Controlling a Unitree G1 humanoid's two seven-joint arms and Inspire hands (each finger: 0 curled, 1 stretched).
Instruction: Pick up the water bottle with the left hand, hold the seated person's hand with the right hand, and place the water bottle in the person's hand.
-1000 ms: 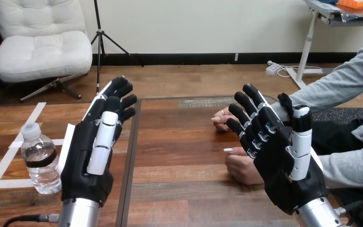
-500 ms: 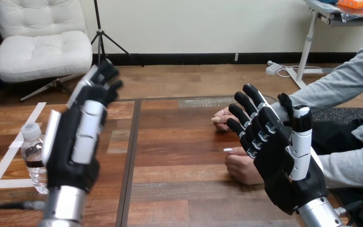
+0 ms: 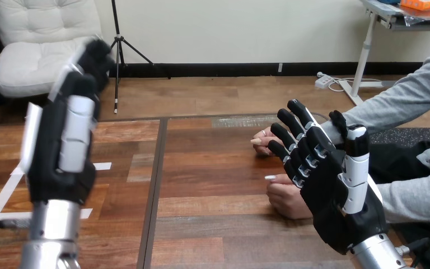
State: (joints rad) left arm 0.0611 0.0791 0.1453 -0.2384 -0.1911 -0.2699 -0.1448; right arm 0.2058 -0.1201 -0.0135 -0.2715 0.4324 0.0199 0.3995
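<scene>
- Table [image 3: 213,224]: wooden, with the person seated at the view's right.
- Left hand [image 3: 61,151]: raised upright over the table's left part, fingers extended, nothing visibly gripped. Judged poised for the reach.
- Right hand [image 3: 336,190]: fingers straight and spread, curled round neither of the person's hands. Judged staged for the hold.
- Person's hands [image 3: 285,199]: resting on the table, not yet offered.
- Water bottle: hidden, so I cannot tell where it stands.

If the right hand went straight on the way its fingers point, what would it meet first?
I cannot tell. In the image its fingertips come up to the person's hands on the table, with the farther one right behind them. Depth is unclear, though: the hand may pass above it.
</scene>
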